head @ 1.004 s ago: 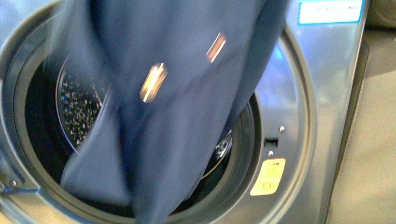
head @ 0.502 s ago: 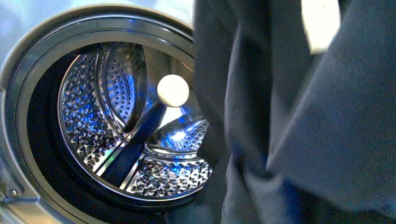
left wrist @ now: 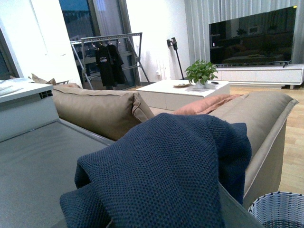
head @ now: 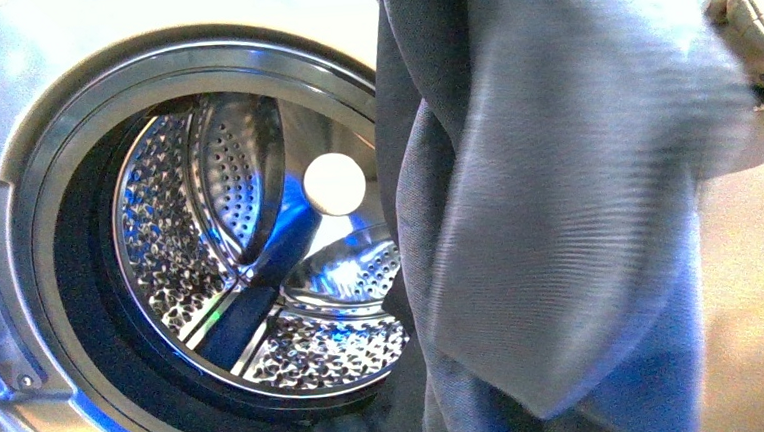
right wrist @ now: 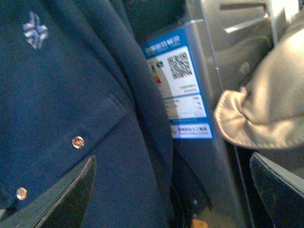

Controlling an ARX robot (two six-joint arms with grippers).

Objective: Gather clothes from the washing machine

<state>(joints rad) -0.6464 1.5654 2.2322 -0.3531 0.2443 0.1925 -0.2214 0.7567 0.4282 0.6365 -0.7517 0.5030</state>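
The clothes point(head: 558, 215), a dark navy garment, hang in front of the right side of the washing machine point(head: 11, 118), covering the right part of its open porthole. The perforated steel drum point(head: 251, 274) shows with no fabric inside. In the left wrist view the knitted navy clothes point(left wrist: 166, 171) drape over my left gripper and hide its jaws, which are shut on them. My right gripper point(right wrist: 175, 194) is open, its dark fingers point(right wrist: 71, 194) spread wide, with the clothes point(right wrist: 61, 95) and their metal snaps close in front of it and the washer's blue label point(right wrist: 183, 85) just behind.
A beige cushion point(head: 752, 23) sits right of the washer and shows close to my right gripper as a beige cushion point(right wrist: 261, 109). A woven basket point(left wrist: 280, 211) stands on the floor beside the beige sofa point(left wrist: 95, 109). The washer's grey top point(left wrist: 33, 161) lies under my left wrist.
The clothes swung from across the porthole to the right, uncovering the drum. In the last half second their right edge drew back inward, and the beige cushion came into view.
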